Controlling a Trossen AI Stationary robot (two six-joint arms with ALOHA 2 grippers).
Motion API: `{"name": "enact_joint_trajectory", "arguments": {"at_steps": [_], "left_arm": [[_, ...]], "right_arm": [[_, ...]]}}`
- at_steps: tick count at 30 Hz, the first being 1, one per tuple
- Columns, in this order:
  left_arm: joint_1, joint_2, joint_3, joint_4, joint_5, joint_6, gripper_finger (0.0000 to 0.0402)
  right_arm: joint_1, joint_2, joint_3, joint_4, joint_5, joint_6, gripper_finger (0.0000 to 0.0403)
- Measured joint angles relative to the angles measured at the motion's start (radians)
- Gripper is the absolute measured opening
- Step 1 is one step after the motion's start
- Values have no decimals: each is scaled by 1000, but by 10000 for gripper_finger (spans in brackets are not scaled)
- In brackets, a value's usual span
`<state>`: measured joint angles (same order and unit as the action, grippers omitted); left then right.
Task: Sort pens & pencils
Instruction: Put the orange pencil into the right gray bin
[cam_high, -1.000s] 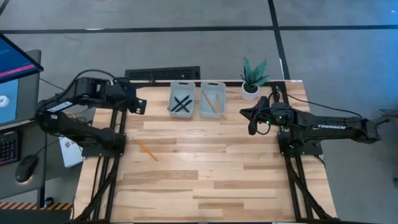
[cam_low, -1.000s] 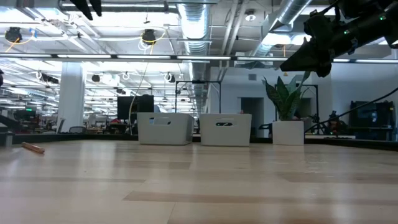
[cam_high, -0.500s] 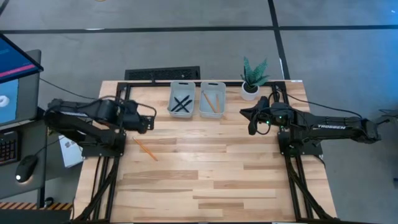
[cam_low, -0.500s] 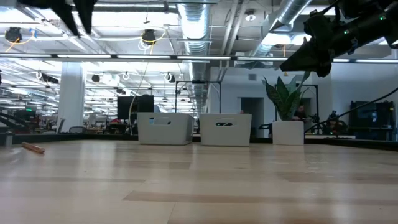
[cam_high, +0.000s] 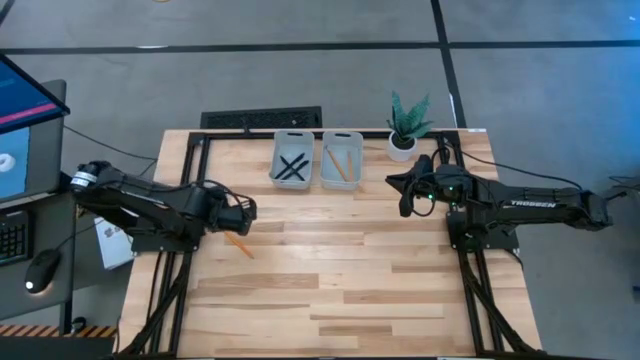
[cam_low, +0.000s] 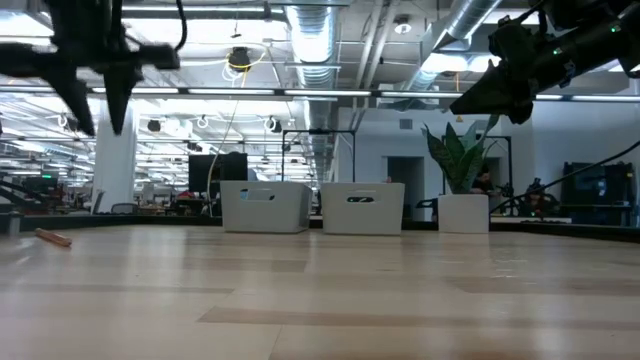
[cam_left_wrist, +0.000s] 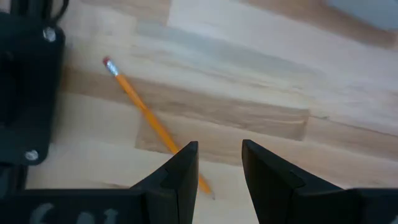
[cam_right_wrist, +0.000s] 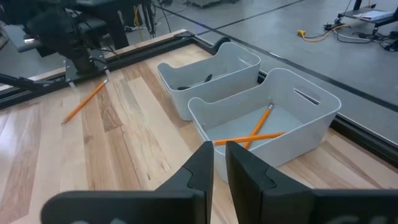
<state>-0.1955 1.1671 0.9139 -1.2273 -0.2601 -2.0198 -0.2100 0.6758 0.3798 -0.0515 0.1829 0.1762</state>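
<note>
Broad bare table (cam_high: 330, 290) near side. Left gripper (cam_high: 250, 212) spread, above loose pencil (cam_high: 236, 241) by left edge. Right gripper (cam_high: 406, 197) nearly pressed together, empty.

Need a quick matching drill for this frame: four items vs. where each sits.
Items:
1. pens
2. loose pencil
3. left claw
4. plant

Places:
A. back right corner of the table
B. left grey tray
C. bare table, left side
D. hovering above the loose pencil

Pairs: 1-B, 2-C, 3-D, 4-A
</note>
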Motion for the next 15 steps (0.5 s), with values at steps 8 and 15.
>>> {"name": "enact_joint_trajectory", "arguments": {"at_steps": [8, 15], "left_arm": [[-8, 0, -137, 43, 151, -136, 114], [-25, 0, -195, 72, 167, -295, 114]], "right_arm": [[0, 0, 0, 0, 0, 0, 66], [0, 0, 0, -1, 0, -1, 66]]}}
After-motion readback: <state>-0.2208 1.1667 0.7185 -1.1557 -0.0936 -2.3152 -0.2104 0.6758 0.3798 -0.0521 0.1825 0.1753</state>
